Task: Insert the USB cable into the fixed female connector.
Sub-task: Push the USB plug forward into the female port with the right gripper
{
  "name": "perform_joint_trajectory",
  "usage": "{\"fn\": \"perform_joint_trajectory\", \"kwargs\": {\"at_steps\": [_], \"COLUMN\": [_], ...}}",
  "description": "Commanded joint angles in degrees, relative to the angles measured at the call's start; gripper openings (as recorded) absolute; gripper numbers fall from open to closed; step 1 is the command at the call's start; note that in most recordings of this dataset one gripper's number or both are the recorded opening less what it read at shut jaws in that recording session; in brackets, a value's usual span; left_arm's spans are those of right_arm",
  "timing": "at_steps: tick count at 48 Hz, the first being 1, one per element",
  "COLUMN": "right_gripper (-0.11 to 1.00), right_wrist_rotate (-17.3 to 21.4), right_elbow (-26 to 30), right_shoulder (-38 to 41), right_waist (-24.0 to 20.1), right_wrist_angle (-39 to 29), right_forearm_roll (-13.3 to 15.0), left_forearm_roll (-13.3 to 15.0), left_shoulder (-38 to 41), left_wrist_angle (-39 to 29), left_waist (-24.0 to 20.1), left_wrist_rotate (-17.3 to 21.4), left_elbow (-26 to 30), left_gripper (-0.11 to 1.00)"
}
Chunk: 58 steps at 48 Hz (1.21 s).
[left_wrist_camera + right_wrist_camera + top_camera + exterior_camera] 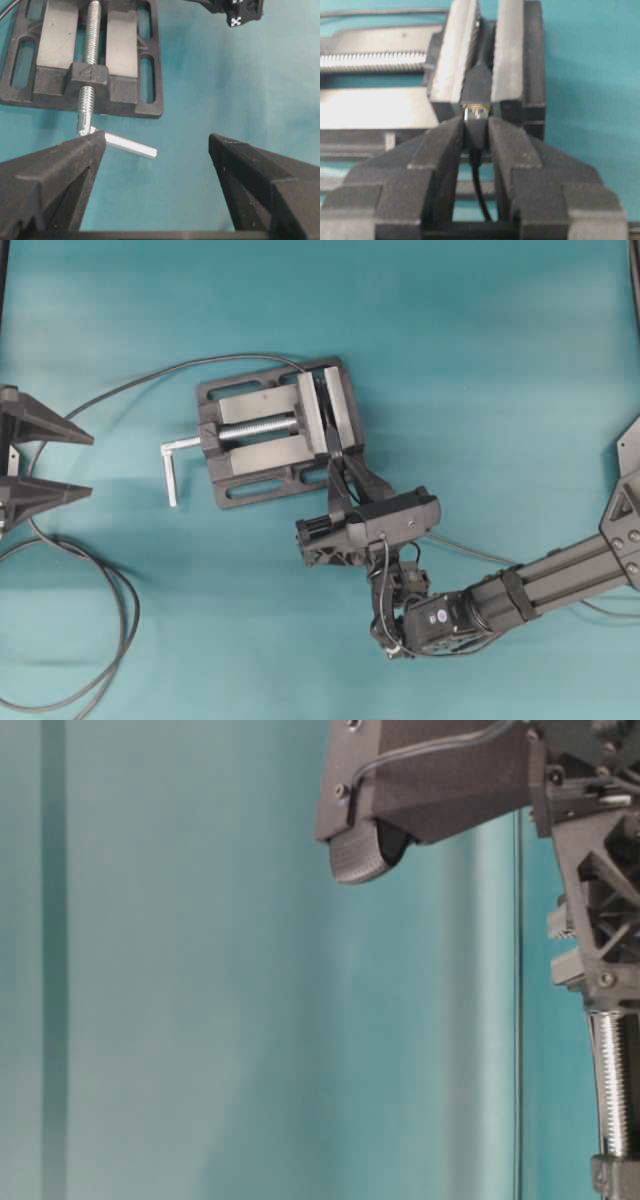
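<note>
right gripper (476, 131) pinches the usb cable (475, 131) plug, silver tip at the mouth of the fixed female connector (478, 90) clamped in the vise (270, 430); left gripper (157, 150) gapes idle; slight tilt risks jamming the tip on the rim.

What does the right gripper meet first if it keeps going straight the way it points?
The fixed female connector clamped in the vise. The right gripper holds the USB cable plug, whose silver tip sits at the socket mouth; depth is unclear, so it may already touch.
</note>
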State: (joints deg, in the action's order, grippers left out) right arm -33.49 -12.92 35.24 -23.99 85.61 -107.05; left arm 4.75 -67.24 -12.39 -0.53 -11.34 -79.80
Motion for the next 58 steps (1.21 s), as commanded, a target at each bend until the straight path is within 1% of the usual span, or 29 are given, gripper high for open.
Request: {"fn": "perform_joint_trajectory", "kwargs": {"at_steps": [1, 9, 24, 32, 36, 45, 58], "right_gripper": [0.21, 0.21, 0.21, 0.21, 0.21, 0.21, 0.21], "right_wrist_rotate": [-0.1, -0.1, -0.7, -2.7, -4.0, -4.5, -4.5], "right_elbow": [0.4, 0.4, 0.2, -0.3, -0.4, -0.9, -0.9], "right_shoulder": [-1.1, -1.1, -1.2, -1.7, -1.9, -2.1, -2.2], "right_waist": [3.3, 4.0, 6.3, 8.1, 8.9, 10.1, 10.4], "right_wrist_angle": [0.7, 0.6, 0.2, -1.4, -1.8, -1.9, -2.0], "right_forearm_roll": [0.4, 0.4, 1.9, 4.1, 4.6, 4.6, 4.6], "left_forearm_roll": [-0.2, -0.2, -0.2, -0.2, -0.2, -0.2, -0.2], "left_shoulder": [0.4, 0.4, 0.4, 0.4, 0.4, 0.4, 0.4], "left_wrist_angle": [0.5, 0.5, 0.3, 0.2, 0.2, 0.9, 2.5], "left_waist": [0.1, 0.1, 0.1, 0.1, 0.1, 0.1, 0.1], "left_wrist_rotate": [-0.5, -0.5, -0.4, -0.4, -0.4, -0.5, -0.6], "left_elbow": [1.0, 1.0, 0.9, 0.9, 0.9, -0.1, -0.4], "left_gripper": [0.99, 0.99, 0.99, 0.99, 0.99, 0.99, 0.99]}}
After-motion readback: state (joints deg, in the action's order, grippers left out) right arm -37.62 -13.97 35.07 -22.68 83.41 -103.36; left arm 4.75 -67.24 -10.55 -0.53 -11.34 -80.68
